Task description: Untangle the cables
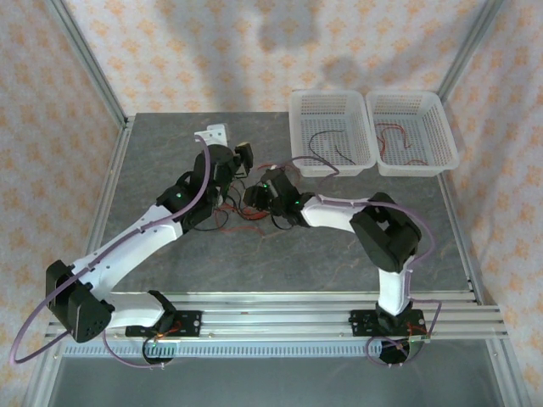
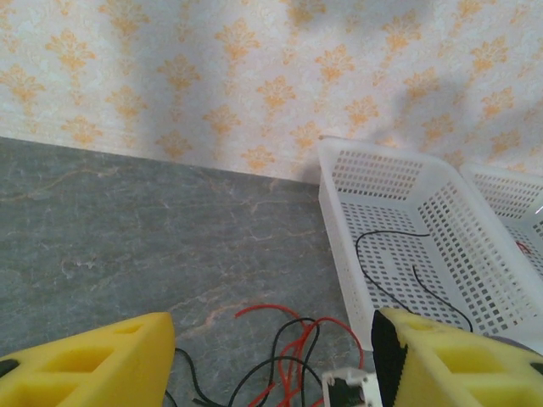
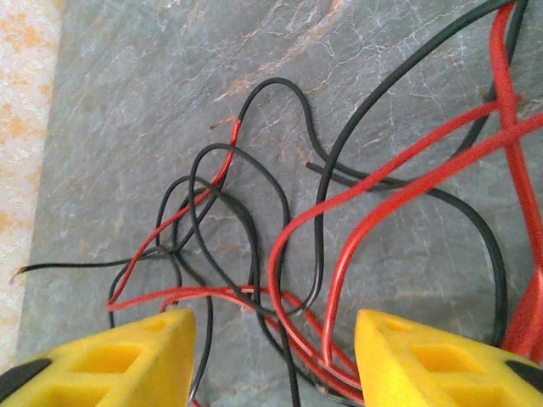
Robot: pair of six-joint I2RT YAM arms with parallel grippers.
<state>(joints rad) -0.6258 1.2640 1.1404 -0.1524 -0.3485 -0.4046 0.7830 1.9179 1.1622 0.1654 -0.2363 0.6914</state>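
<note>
Looking down from above, we find the cables [image 1: 240,212] in a loose red-and-black clump at the middle of the table [image 1: 297,263]. Both arms reach in over it, the left from 7 o'clock and the right from 4 o'clock, and their wrists hide part of the tangle.

From its own wrist, the right gripper [image 3: 273,326] hangs low over the clump with its yellow fingers [image 3: 144,356] set apart. Red and black strands run across the stone between them, and neither finger pinches a strand. The left gripper [image 2: 271,331] stands wide and holds nothing, with the clump on the table below the gap.

At 1 o'clock from the clump sit two white baskets, touching side by side. The left basket [image 1: 331,95] holds a few black wires [image 1: 327,146], and the right basket [image 1: 405,95] a few red ones [image 1: 400,136]. One red strand trails from the clump toward the left basket's near wall. A small white bracket [image 1: 210,133] stands at 11 o'clock.
</note>
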